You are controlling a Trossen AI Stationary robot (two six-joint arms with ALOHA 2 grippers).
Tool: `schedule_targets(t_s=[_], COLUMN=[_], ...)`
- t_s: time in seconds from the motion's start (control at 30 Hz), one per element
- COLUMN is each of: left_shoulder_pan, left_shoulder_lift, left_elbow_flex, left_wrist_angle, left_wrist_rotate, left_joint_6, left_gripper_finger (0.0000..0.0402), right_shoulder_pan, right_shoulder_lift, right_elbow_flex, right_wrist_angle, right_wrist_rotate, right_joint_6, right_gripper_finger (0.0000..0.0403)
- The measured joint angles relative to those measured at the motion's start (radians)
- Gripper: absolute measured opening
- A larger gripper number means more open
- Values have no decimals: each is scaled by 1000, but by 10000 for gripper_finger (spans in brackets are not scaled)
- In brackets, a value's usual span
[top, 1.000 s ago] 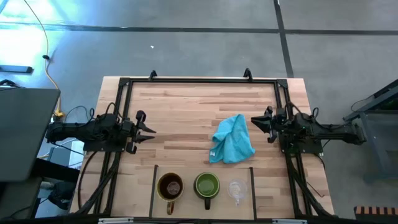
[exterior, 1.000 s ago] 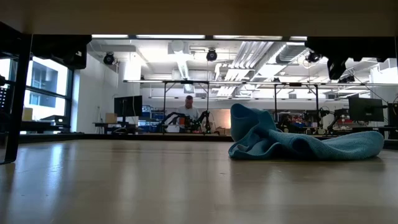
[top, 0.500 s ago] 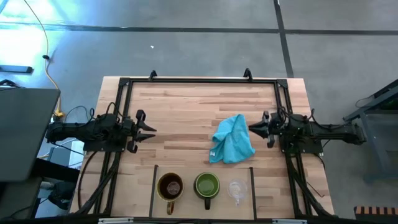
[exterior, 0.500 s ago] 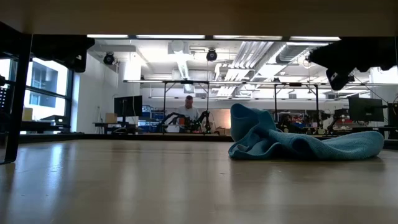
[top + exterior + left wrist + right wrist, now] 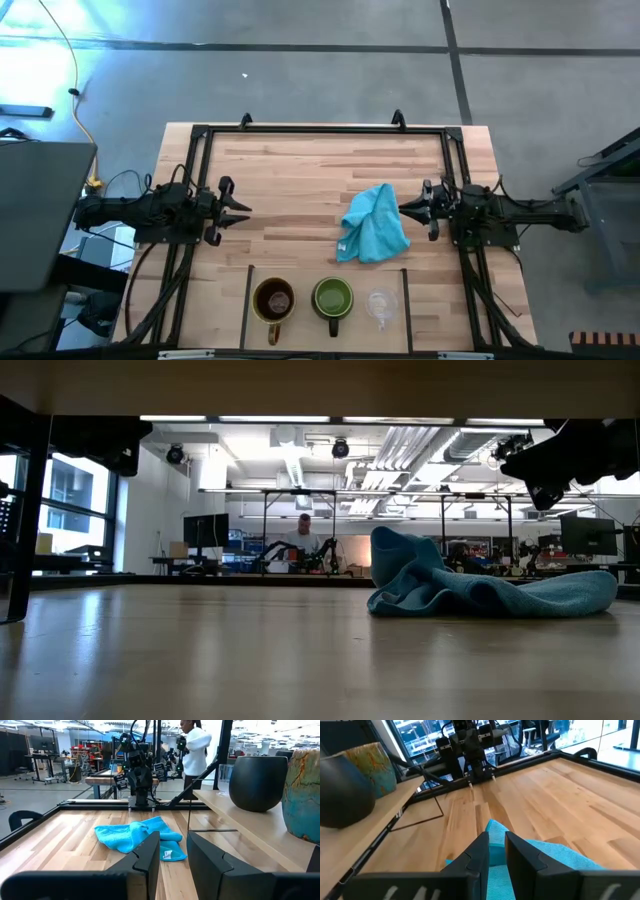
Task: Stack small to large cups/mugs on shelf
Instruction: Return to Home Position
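I read three upright vessels in one row on the shelf (image 5: 304, 322), on the cloth's (image 5: 375, 224) near side: brown mug (image 5: 273, 299), green mug (image 5: 333, 297), glass cup (image 5: 380, 305). The row runs crosswise, and both mug handles point away from the cloth. The right gripper (image 5: 405, 207) hangs just beside the cloth, the left gripper (image 5: 240, 210) well apart from it. Both have their fingers slightly parted and hold nothing.

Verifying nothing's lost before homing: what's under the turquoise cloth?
The turquoise cloth lies bunched on the wooden table; nothing sticks out from its edges. Whatever its folds cover is hidden.
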Motion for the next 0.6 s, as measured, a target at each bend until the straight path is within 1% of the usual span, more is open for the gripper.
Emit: schedule_targets(t_s=[0.3,0.6], left_shoulder_pan=[0,0], left_shoulder_lift=[0,0], left_elbow_flex=[0,0], left_wrist_angle=[0,0], left_wrist_rotate=[0,0], left_joint_6=[1,1], left_gripper_finger=[85,85], right_shoulder_pan=[0,0], right_shoulder_lift=[0,19], right_elbow_flex=[0,0], right_wrist_angle=[-1,-1], right_wrist_rotate=[0,1], right_joint_6=[-61,-84], right_gripper_finger=[53,53])
